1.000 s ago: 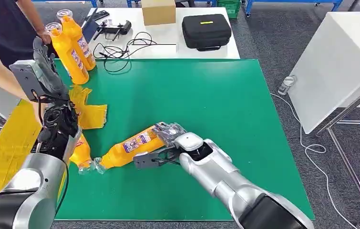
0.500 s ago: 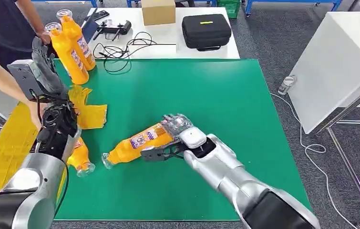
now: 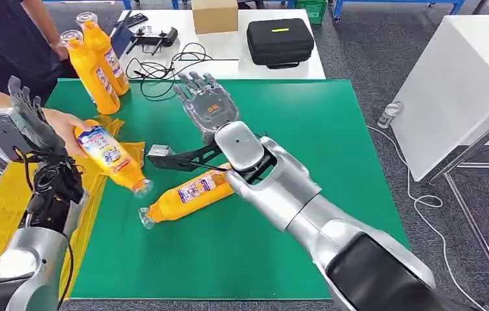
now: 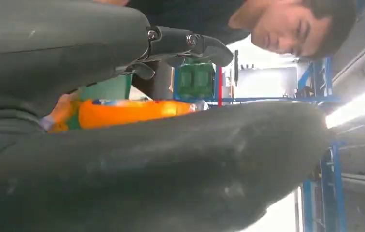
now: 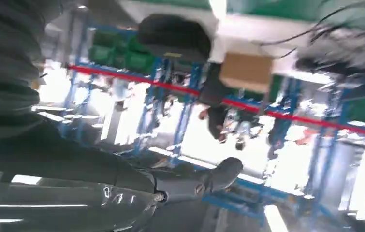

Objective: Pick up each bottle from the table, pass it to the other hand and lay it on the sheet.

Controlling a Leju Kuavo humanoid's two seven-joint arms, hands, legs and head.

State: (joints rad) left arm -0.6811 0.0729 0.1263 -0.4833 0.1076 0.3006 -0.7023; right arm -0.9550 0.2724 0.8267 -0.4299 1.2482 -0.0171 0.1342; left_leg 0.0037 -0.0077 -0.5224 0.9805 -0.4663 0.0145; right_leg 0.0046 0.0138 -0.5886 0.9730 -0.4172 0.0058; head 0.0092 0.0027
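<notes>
On the green table [image 3: 332,162], an orange plastic bottle [image 3: 186,194] lies on its side, cap toward 8 o'clock; right hand [image 3: 206,103] raised above it, fingers spread, holding nothing; at 9 o'clock a person's hand [image 3: 60,126] holds a second bottle [image 3: 112,159] over the yellow sheet [image 3: 8,201]; left hand [image 3: 24,116] state unclear; two upright bottles [image 3: 96,65] at 11 o'clock

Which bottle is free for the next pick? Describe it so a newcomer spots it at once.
Start at the green table and find the robot's raised right hand. Just below its wrist an orange bottle lies flat on the green, neck toward the left. It is apart from the upright pair and the bottle a person holds.
</notes>
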